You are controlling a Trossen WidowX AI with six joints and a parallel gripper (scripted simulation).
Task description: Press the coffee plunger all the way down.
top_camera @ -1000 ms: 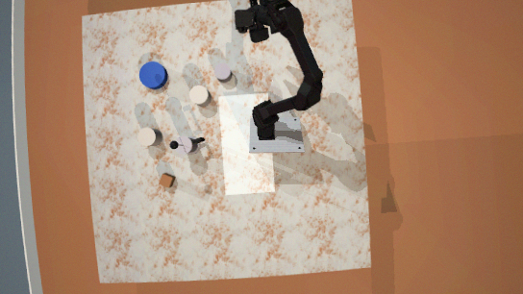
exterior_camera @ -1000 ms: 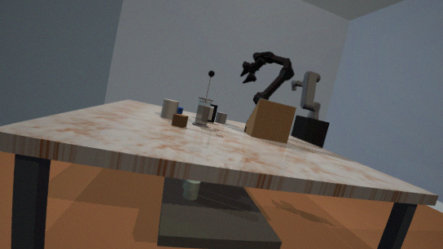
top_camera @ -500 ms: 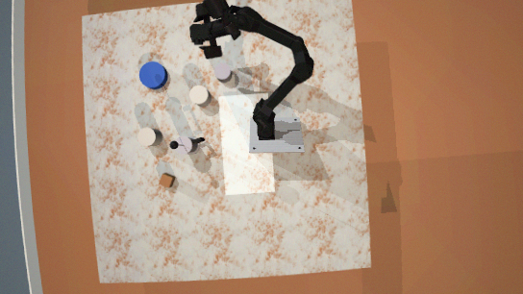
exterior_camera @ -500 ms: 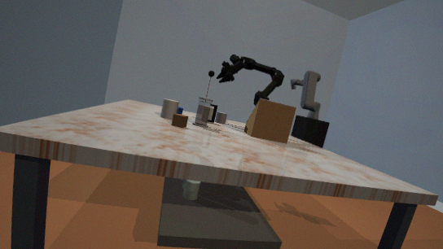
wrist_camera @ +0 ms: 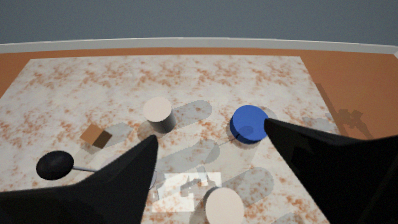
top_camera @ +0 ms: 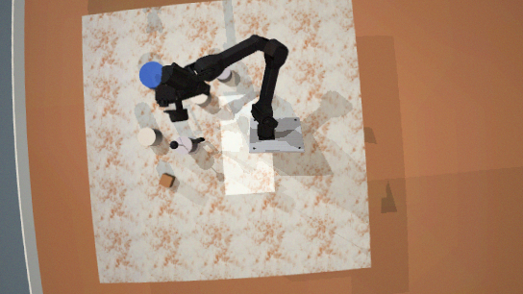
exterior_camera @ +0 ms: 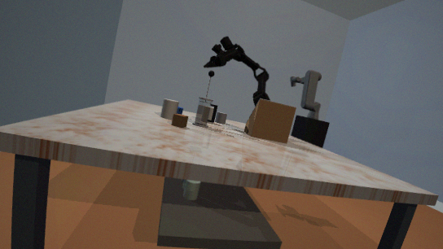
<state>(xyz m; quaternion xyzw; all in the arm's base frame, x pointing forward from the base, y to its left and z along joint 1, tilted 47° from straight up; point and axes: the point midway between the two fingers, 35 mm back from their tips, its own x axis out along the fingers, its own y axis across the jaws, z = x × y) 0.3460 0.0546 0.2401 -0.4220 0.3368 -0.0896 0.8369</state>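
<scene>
Standing on the marbled table (exterior_camera: 122, 134), the coffee press (exterior_camera: 202, 111) is judged light, glassy and easily tipped, its thin rod fully raised. Force is best applied straight down on the plunger knob (wrist_camera: 55, 164), not on the rod or beaker. The gripper (wrist_camera: 210, 150) is held high above the table with its jaws spread wide and nothing between them. The knob is seen low and to the left of the fingers in the wrist view, apart from them.
</scene>
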